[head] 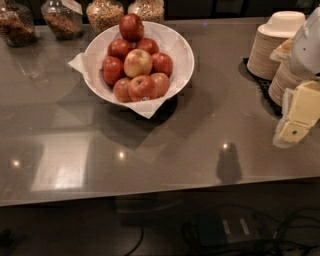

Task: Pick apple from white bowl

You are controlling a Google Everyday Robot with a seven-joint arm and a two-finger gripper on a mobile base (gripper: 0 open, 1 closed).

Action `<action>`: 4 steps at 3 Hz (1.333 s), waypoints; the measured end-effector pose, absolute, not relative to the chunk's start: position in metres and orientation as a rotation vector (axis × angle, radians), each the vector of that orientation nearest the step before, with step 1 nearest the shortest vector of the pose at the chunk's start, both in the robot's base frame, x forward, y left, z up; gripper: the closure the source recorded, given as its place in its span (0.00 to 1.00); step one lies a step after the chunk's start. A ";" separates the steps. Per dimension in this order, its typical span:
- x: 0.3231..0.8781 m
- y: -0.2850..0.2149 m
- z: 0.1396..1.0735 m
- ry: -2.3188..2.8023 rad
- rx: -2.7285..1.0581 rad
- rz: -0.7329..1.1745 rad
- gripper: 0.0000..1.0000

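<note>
A large glossy white bowl [183, 54] lined with a white paper napkin stands at the back middle of the grey counter. It holds a pile of several apples. The palest apple [138, 62], yellow-cream blushed with red, lies in the middle of the pile, with dark red apples all around it and one on top at the back. My gripper [296, 116] is at the right edge of the view, far to the right of the bowl and above the counter, with its pale yellow pads showing. Nothing is seen in it.
Stacks of tan disposable bowls [272, 42] stand on a dark mat at the back right, just behind the gripper. Several glass jars of grains [104, 14] line the back edge. The counter's front edge [150, 197] runs across the lower part of the view, with cables below.
</note>
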State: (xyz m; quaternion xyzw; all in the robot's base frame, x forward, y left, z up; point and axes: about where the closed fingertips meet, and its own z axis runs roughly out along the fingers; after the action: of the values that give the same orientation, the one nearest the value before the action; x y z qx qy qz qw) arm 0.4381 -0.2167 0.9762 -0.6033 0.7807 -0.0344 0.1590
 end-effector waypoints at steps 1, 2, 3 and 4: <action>0.438 -0.217 0.976 2.232 -1.725 -0.098 0.00; 0.450 -0.205 0.979 2.183 -1.699 -0.089 0.00; 0.478 -0.177 0.988 2.088 -1.642 -0.049 0.00; 0.510 -0.140 1.000 1.996 -1.595 0.005 0.00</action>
State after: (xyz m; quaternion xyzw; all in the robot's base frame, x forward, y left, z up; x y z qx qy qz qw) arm 0.5103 -0.1405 1.0002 -0.5975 0.7480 0.0019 0.2891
